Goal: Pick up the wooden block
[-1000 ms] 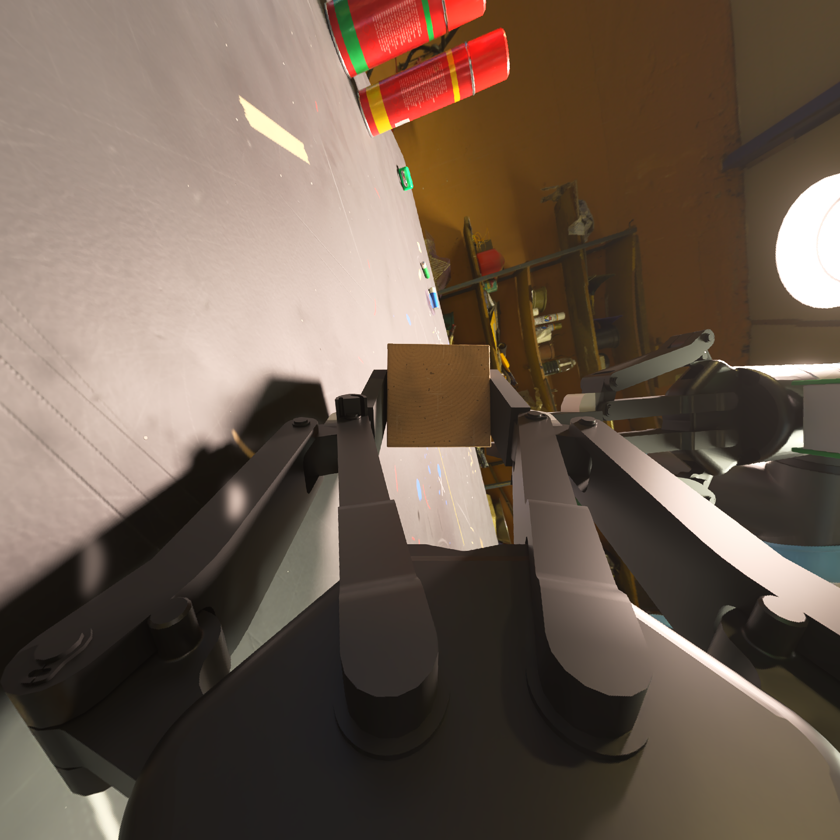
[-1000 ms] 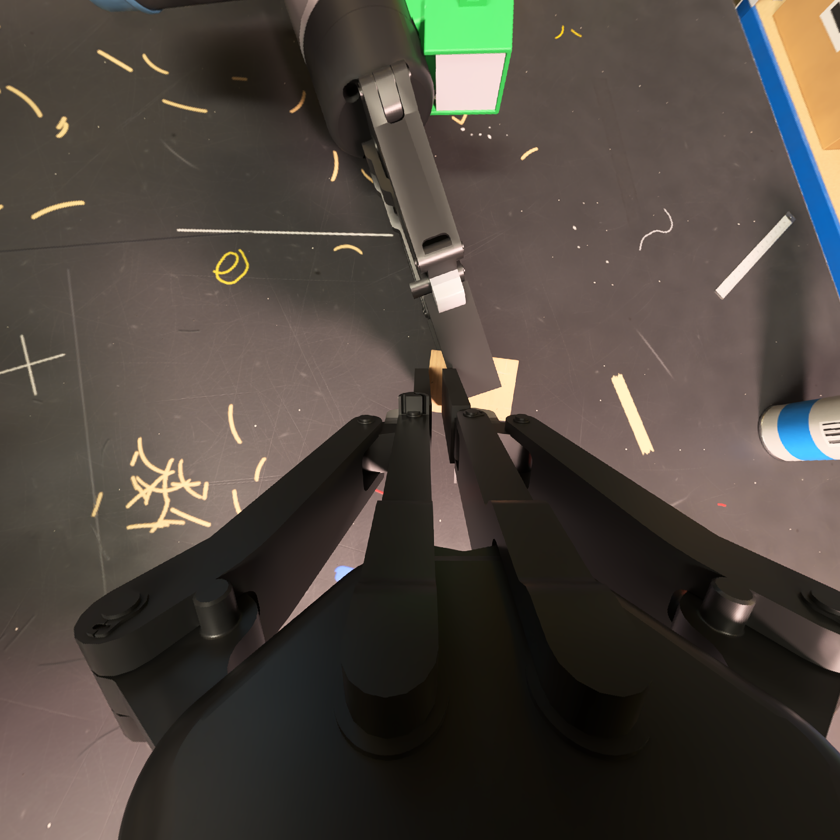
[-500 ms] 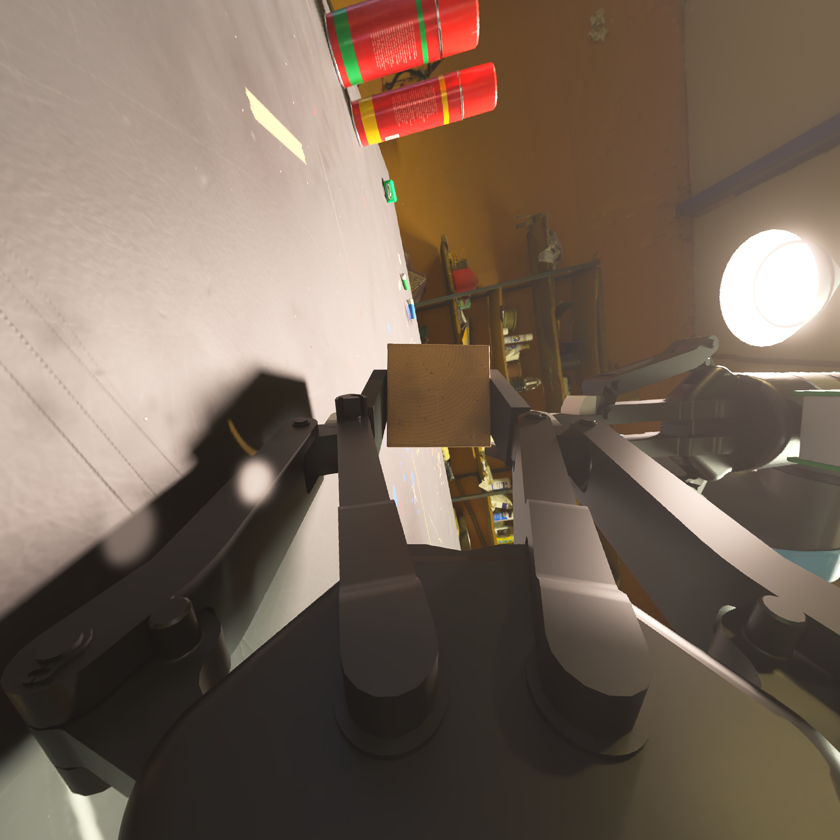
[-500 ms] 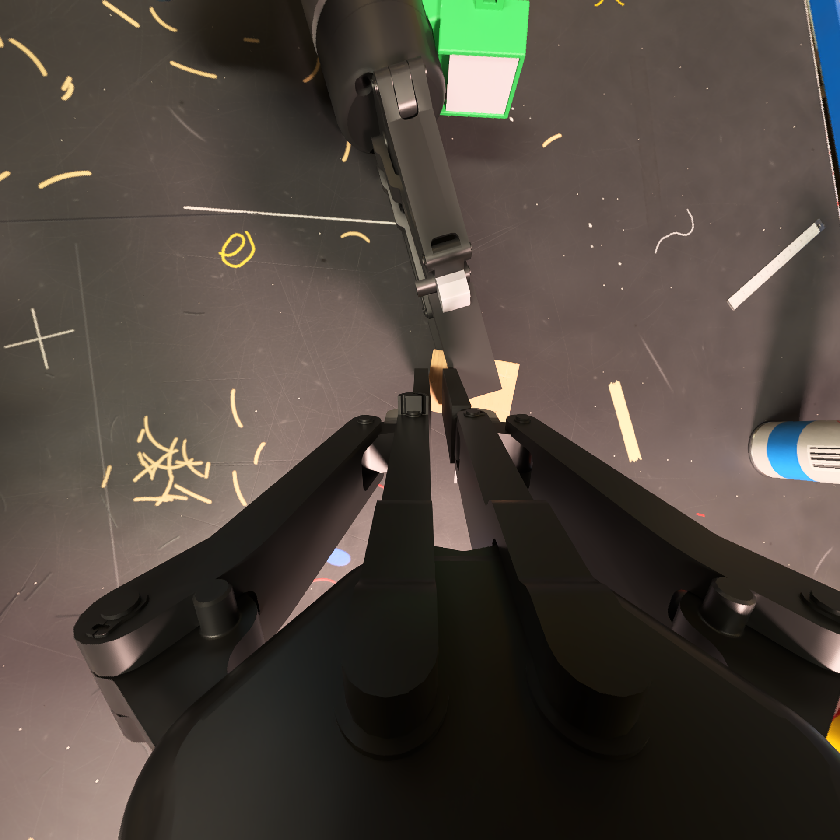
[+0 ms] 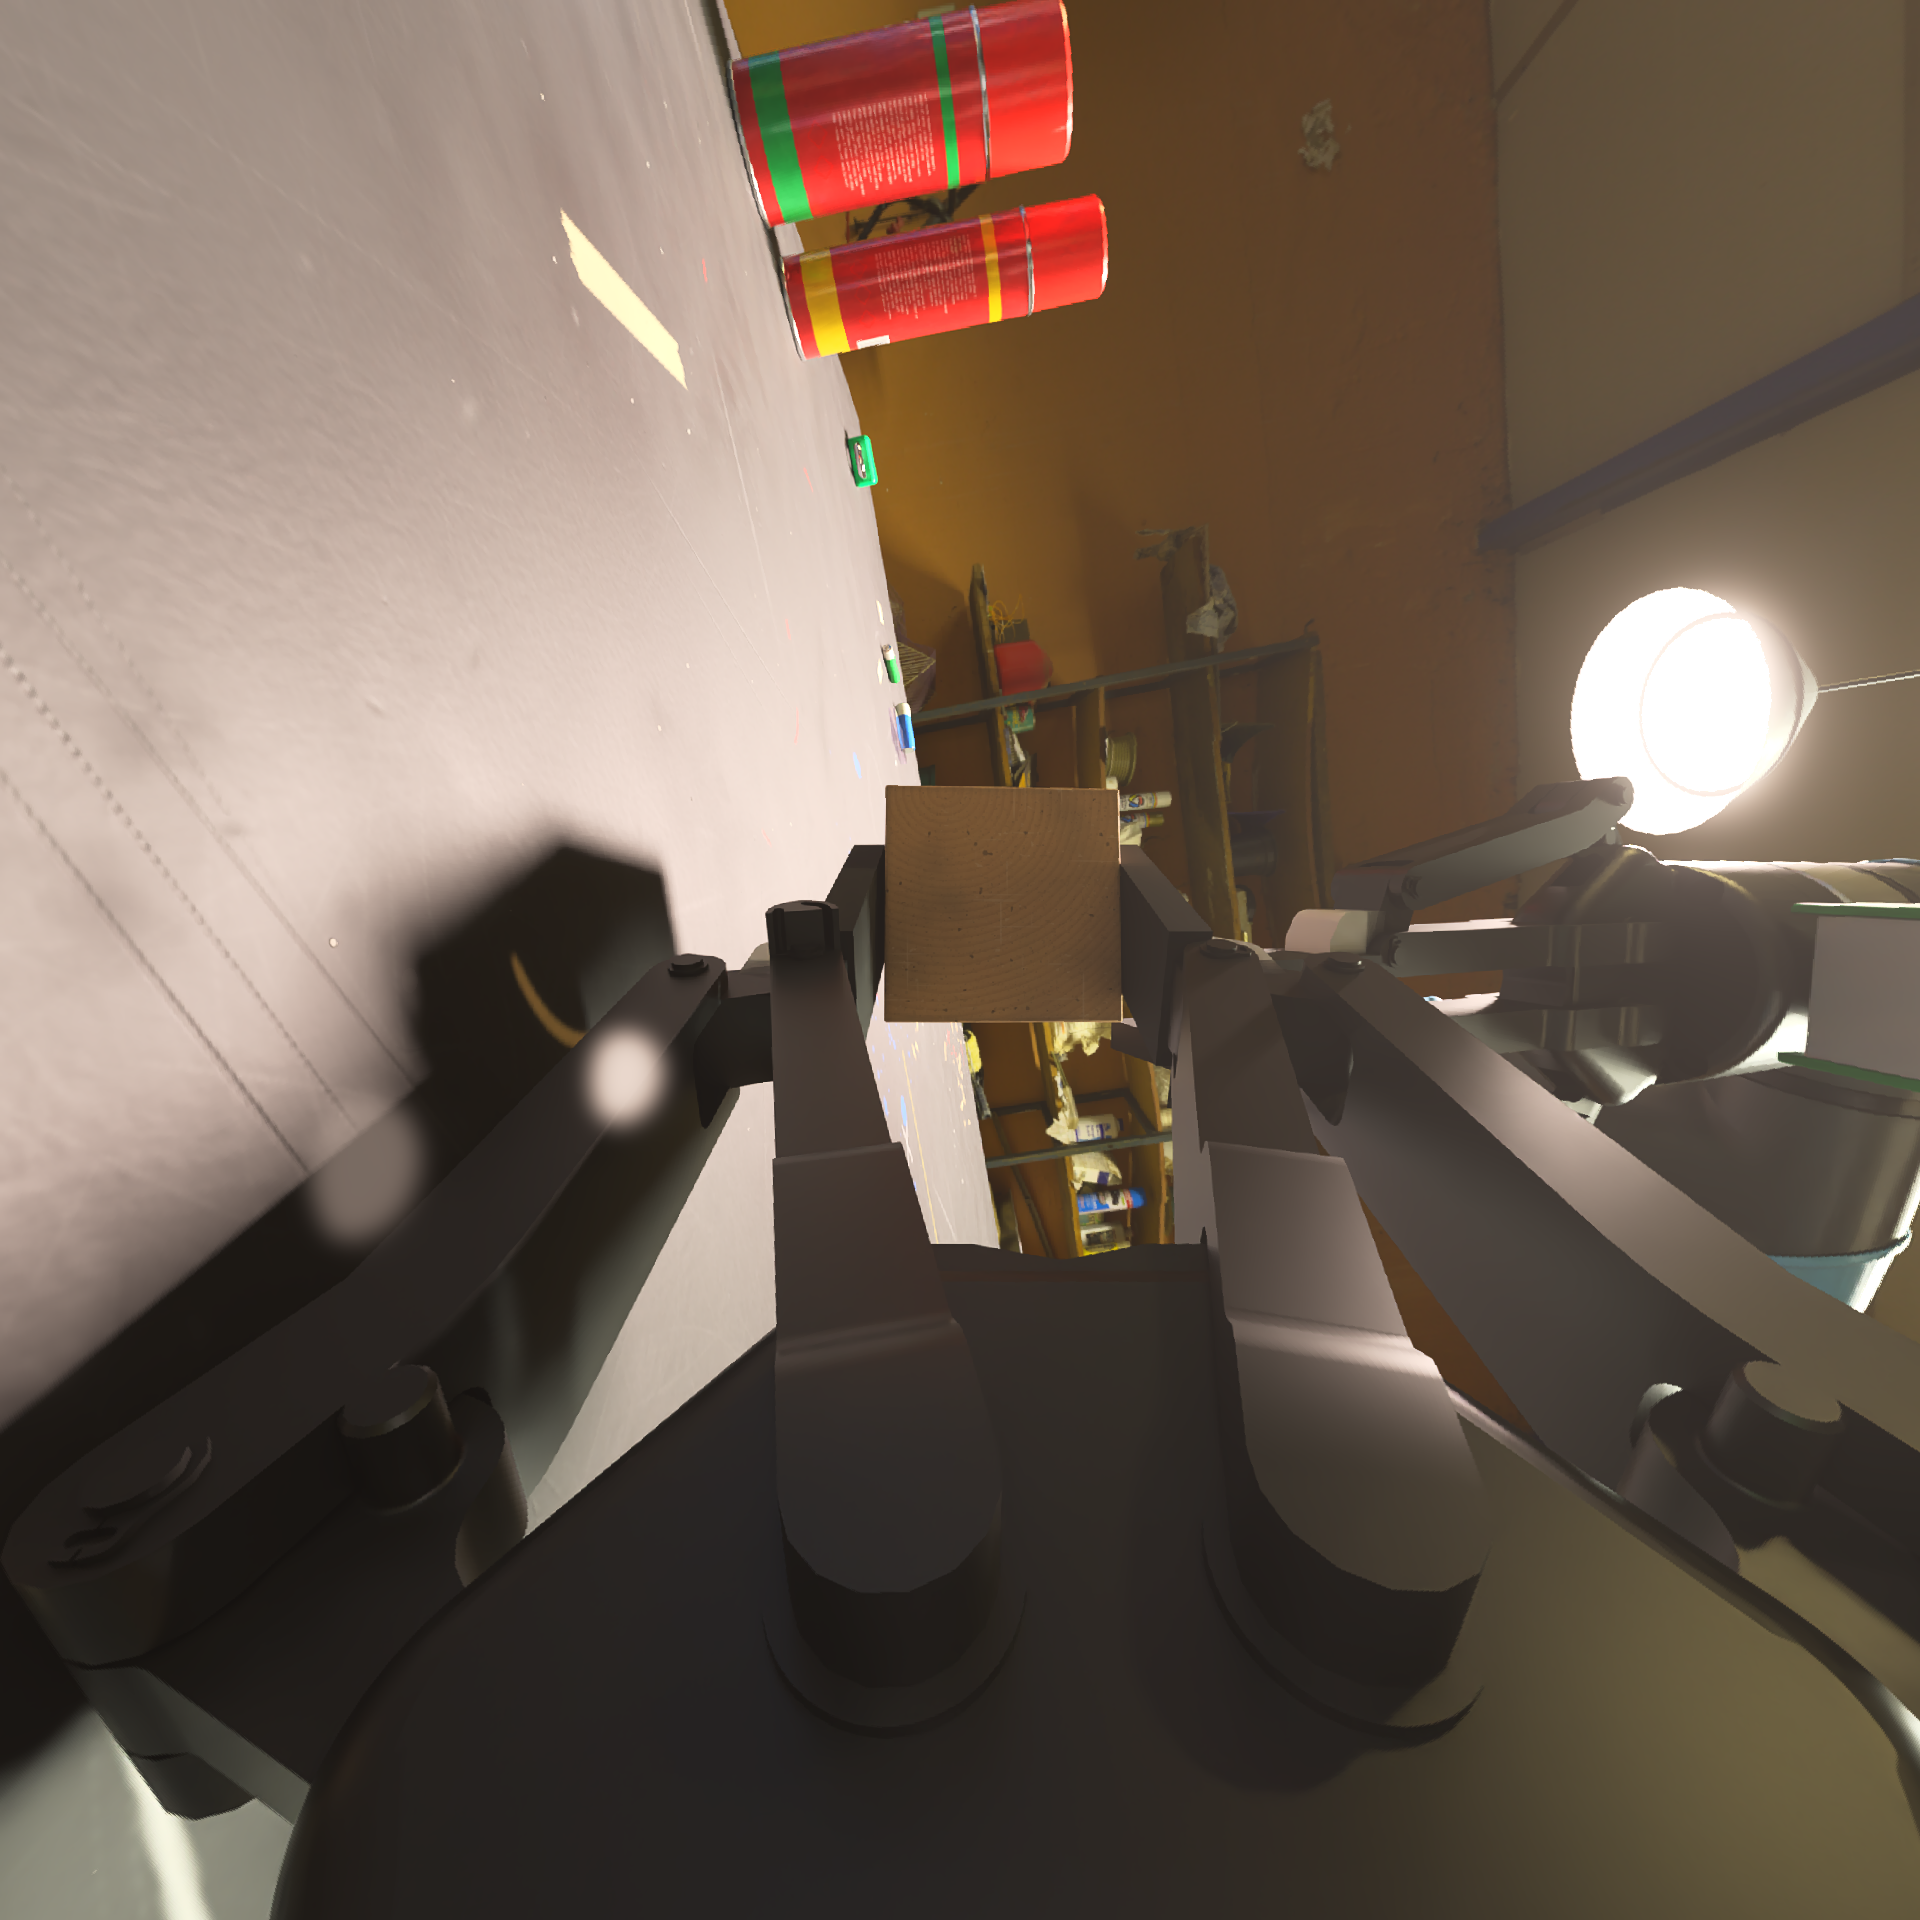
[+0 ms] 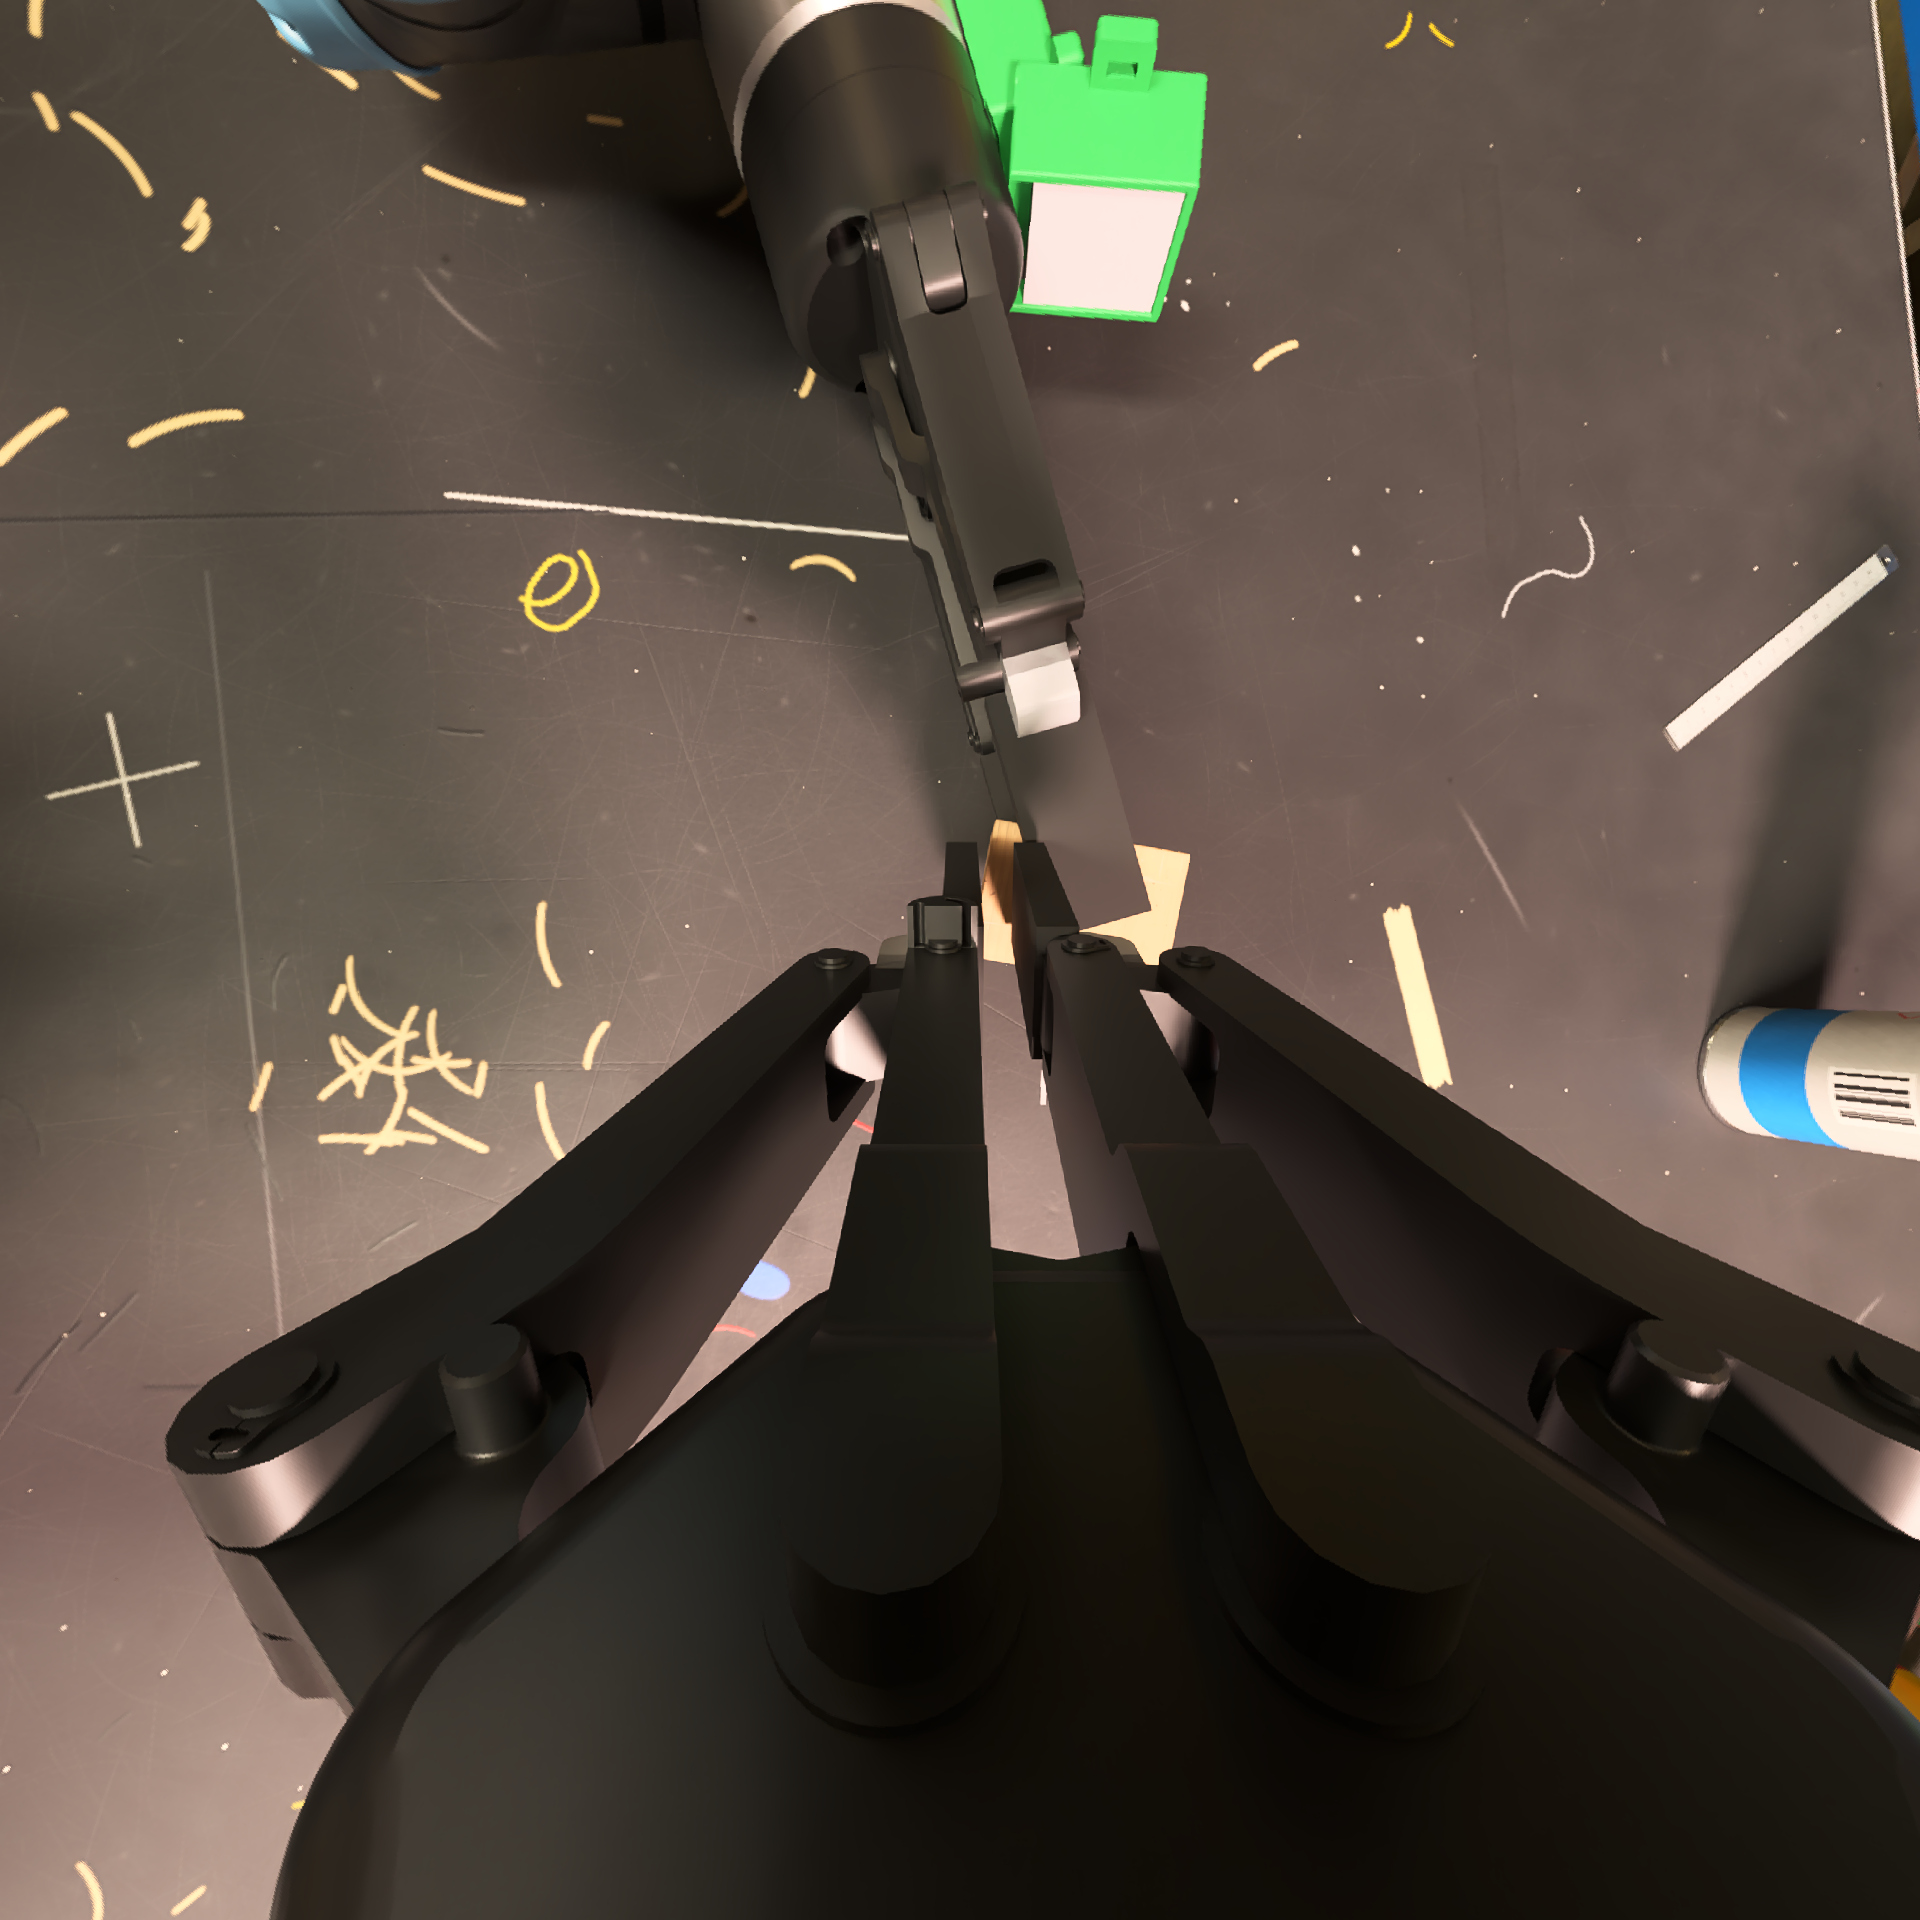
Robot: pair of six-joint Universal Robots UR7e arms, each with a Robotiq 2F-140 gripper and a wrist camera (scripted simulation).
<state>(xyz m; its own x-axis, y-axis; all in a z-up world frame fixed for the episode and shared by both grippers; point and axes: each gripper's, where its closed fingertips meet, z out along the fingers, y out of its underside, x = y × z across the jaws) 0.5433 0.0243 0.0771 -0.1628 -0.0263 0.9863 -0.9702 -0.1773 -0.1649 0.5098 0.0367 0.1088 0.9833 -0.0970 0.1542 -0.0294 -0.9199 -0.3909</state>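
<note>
The wooden block (image 5: pixel 1003 904) is a light brown cube clamped between the fingertips of my left gripper (image 5: pixel 1003 914), which holds it above the dark table (image 5: pixel 312 520). The block's shadow falls on the table to the left. In the right wrist view the left gripper (image 6: pixel 997 582) reaches in from the top and its finger covers most of the block (image 6: pixel 1164 883). My right gripper (image 6: pixel 997 883) is above the block, empty, its fingers almost together. It also shows at the right of the left wrist view (image 5: pixel 1455 914).
Two red cans (image 5: pixel 904 109) (image 5: pixel 945 275) stand at the table's far end. A blue and white can (image 6: pixel 1818 1081) stands at the right. A white strip (image 6: pixel 1777 649) and a pale strip (image 6: pixel 1415 997) lie on the scratched table (image 6: pixel 520 779). A green box (image 6: pixel 1101 187) sits on the left wrist.
My left gripper has kept its hold on the block and risen, its shadow sliding away from it on the table. The right wrist view has shifted slightly over the table.
</note>
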